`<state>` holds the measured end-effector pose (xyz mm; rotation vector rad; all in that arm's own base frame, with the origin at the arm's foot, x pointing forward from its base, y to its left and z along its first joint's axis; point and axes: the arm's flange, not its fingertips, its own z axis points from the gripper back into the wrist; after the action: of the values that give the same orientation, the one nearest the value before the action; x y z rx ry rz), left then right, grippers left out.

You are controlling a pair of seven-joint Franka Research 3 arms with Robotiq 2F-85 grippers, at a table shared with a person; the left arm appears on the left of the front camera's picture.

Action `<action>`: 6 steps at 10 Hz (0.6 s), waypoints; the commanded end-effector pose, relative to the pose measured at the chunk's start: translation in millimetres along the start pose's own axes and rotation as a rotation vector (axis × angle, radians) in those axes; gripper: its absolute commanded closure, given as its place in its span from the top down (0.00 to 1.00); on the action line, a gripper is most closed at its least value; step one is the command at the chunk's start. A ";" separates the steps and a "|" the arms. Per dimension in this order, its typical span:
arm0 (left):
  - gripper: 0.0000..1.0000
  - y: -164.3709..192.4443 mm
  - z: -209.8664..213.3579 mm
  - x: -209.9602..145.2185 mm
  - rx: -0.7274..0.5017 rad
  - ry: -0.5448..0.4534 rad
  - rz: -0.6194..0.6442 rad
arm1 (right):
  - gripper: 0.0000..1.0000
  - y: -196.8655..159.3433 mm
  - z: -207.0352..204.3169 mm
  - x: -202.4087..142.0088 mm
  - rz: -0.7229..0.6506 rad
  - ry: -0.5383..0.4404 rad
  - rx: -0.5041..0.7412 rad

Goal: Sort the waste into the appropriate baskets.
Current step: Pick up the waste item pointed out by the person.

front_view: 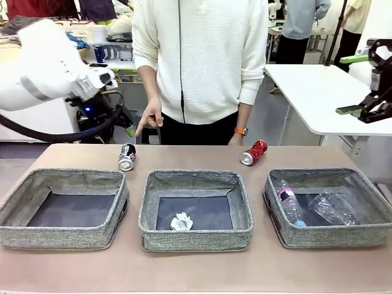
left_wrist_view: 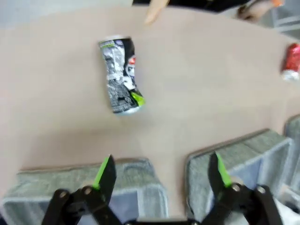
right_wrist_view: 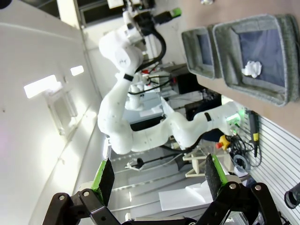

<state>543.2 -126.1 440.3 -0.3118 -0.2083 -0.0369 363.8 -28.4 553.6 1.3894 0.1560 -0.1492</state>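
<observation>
Broadly, the table (front_view: 196,269) runs from the robot at six o'clock to a person at twelve, whose hand (front_view: 149,117) points down toward eleven. Three baskets stand in a row across the near half: the left basket (front_view: 61,236) at nine, the middle basket (front_view: 196,236) at the centre and the right basket (front_view: 331,236) at three.

The left gripper (left_wrist_view: 162,161) hangs above the gap between the left and middle baskets, its fingers spread wide and holding nothing. The right gripper (front_view: 354,84) is raised well clear of the table out past three o'clock, its fingers also released and empty.

The bottle (front_view: 289,205) and the cup (front_view: 334,208) lie side by side in the right basket. The black-and-silver can (front_view: 127,157) lies on its side on the bare table at eleven, just beyond the left basket. The red can (front_view: 254,152) lies at one o'clock. The paper ball (front_view: 181,222) rests in the middle basket.

The black-and-silver can looks like the next pick. It is round and lying flat, so if one finger touches first it could roll off. Its dented body may also slip in an uneven squeeze. The pointing hand is near it, so a careless descent risks contact. A low sweep could catch the soft basket walls below the fingers.
</observation>
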 end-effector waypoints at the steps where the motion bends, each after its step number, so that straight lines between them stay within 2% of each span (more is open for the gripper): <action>1: 1.00 -9.3 -3.8 27.9 0.034 0.069 0.035 | 1.00 1.1 2.3 0.0 0.017 0.011 -0.001; 4: 1.00 -1.5 -51.4 52.1 0.164 0.090 0.100 | 1.00 1.1 2.3 0.0 0.017 0.011 -0.001; 6: 1.00 2.1 -75.4 57.4 0.210 0.088 0.099 | 1.00 1.1 2.3 0.0 0.017 0.011 -0.001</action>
<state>605.9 -141.8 381.1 -0.1531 -0.0967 0.0478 363.8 -28.6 553.8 1.3894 0.1556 -0.1494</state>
